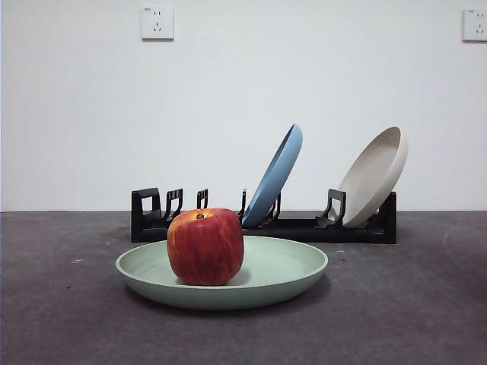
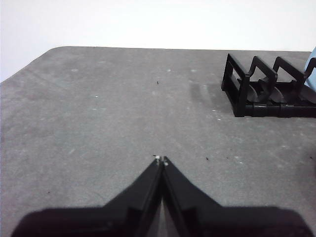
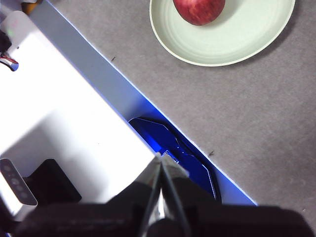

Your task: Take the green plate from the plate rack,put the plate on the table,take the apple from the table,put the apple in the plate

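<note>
A white wall is backing the grey bench (image 1: 426, 319), where the apple (image 1: 205, 246) is sitting in the green plate (image 1: 289, 266) before the rack (image 1: 358, 228). Both tools, left (image 2: 161, 160) and right (image 3: 161, 157), are resting pressed together and empty; nothing seems left but waiting

I see the green plate (image 1: 293, 266) lying flat on the dark grey table (image 1: 411, 304), in front of the plate rack (image 1: 304, 224). The red apple (image 1: 205, 245) sits upright in the plate, a bit to one side, stem up. The long black rack stands behind them, its near slots bare.
</note>
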{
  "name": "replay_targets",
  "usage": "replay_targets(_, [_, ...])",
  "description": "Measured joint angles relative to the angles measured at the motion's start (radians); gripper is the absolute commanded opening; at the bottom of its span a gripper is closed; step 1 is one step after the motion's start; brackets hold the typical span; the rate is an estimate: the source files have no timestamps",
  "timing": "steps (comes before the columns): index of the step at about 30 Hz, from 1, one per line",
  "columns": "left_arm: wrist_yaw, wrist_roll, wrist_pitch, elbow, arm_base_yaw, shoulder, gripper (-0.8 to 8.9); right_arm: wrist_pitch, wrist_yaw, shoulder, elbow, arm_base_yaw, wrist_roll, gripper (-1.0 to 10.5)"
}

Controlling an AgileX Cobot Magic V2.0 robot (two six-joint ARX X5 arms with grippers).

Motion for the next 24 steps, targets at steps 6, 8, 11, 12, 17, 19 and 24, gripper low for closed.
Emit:
replay_targets(6, [0.0,-0.003,0.0,0.0,0.0,0.0,-0.03,0.12,0.049,-0.041,-0.002,-0.086,-0.095,0.0])
replay_targets(8, [0.0,-0.005,0.0,0.0,0.0,0.0,-0.03,0.225,0.021,-0.074,-0.008,-0.161,-0.119,0.0])
replay_targets(11, [0.0,-0.005,0.0,0.0,0.0,0.0,-0.03,0.37,-0.056,-0.127,-0.046,-0.298,-0.144,0.0])
replay_targets(12, [0.0,-0.005,0.0,0.0,0.0,0.0,-0.03,0.406,-0.077,-0.143,-0.064,-0.344,-0.152,0.0])
replay_targets(17, [0.0,-0.005,0.0,0.0,0.0,0.0,-0.03,0.6,-0.16,-0.249,-0.217,-0.61,-0.199,0.0])
replay_targets(19, [0.0,-0.005,0.0,0.0,0.0,0.0,-0.03,0.679,-0.16,-0.305,-0.296,-0.689,-0.208,0.0])
replay_targets(24, [0.0,-0.005,0.0,0.0,0.0,0.0,-0.03,0.909,-0.126,-0.459,-0.52,-0.789,-0.218,0.0])
